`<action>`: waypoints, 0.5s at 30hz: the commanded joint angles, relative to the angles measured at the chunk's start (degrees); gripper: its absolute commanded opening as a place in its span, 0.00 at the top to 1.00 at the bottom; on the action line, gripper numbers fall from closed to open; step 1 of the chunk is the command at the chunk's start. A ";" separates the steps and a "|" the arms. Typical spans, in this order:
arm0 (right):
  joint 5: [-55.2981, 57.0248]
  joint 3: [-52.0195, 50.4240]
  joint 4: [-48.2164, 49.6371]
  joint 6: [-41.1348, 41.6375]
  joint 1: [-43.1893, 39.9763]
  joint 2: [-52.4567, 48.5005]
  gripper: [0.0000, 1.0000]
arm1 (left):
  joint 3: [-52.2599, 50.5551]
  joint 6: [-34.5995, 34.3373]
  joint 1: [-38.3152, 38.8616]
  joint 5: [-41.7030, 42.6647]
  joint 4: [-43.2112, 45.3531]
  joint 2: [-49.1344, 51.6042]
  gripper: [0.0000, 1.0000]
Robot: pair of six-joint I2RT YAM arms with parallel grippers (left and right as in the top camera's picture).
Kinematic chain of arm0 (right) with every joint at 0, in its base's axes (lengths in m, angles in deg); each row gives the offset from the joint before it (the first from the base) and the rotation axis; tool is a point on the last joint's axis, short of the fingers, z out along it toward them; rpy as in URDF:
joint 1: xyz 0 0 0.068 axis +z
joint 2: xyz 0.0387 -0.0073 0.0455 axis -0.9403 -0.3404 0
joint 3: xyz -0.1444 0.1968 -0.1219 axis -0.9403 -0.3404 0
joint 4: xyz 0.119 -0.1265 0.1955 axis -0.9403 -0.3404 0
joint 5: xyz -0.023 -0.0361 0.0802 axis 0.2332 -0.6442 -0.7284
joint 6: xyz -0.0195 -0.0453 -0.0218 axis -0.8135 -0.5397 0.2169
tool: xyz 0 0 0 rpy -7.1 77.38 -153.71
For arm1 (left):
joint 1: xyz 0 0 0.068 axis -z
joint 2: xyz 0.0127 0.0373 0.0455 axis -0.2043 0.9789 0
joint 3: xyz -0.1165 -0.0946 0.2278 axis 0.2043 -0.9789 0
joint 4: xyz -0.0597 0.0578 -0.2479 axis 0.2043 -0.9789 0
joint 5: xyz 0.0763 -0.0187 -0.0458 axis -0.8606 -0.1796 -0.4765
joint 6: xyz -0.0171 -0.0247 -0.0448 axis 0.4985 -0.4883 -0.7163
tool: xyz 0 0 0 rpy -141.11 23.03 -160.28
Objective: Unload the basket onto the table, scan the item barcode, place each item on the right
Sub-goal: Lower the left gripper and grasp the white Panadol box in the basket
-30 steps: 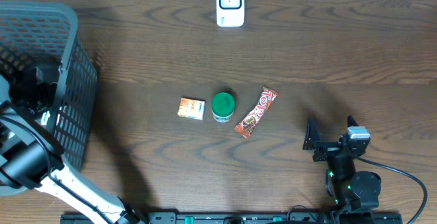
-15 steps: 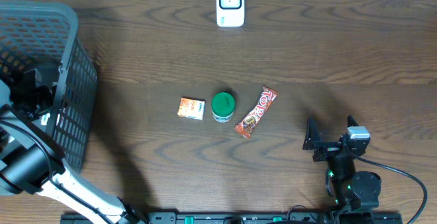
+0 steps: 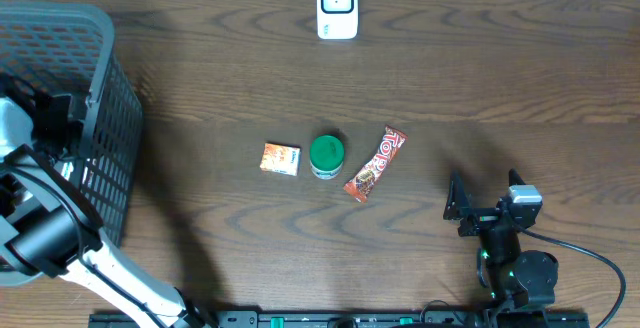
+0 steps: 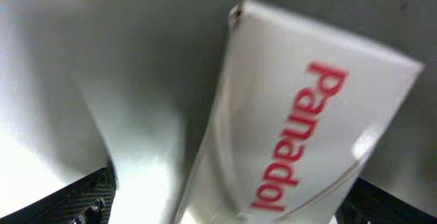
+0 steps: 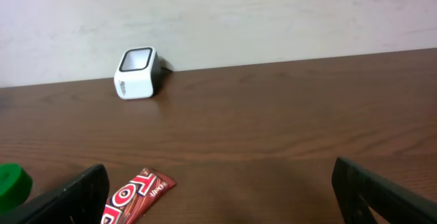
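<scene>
**Overhead.** The dark wooden table (image 3: pixel 520 78) has wide bare stretches along its right half and across the front. A grey mesh basket (image 3: pixel 105 88) fills the left edge. The left arm (image 3: pixel 60 238) leans over the basket's front wall, with the left gripper (image 3: pixel 48 120) down inside it. The white scanner (image 3: pixel 337 6) stands at the back edge, near the middle. Three items lie in a row at the centre, well apart from both arms: an orange box (image 3: pixel 280 158), a green-lidded jar (image 3: pixel 326 156) just beside it, and a red snack bar (image 3: pixel 376 163) lying slantwise to the right. The right gripper (image 3: pixel 487 203) sits near the front right corner, its jaws spread wide and holding nothing, with clear table between it and the snack bar.

**Left wrist.** A white Panadol box (image 4: pixel 300 135) with red lettering lies on a grey surface and fills much of the frame, blurred by closeness. The fingers (image 4: pixel 85 200) show only at the two lower corners, far apart. Bare surface shows between the left finger and the box, so the jaws are parted and not clamped on it.

**Right wrist.** The fingers (image 5: pixel 68 197) stand wide at both lower corners with nothing between them. Ahead are the snack bar's end, the jar's green edge at far left, and open wood up to the scanner. A pale wall (image 5: pixel 273 19) rises behind the table.
</scene>
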 commanded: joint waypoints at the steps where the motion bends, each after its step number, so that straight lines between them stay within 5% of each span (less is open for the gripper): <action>1: 0.52 -0.22 -0.11 -0.83 0.55 0.31 0.01 | -2.73 1.11 0.59 0.66 0.20 5.38 0.02; 10: 0.52 -0.22 -0.11 -0.83 0.55 0.31 0.01 | -2.73 1.05 0.63 0.59 0.33 10.60 0.29; 15: 0.52 -0.22 -0.11 -0.83 0.55 0.31 0.01 | -2.73 0.63 0.61 0.72 0.15 11.67 0.35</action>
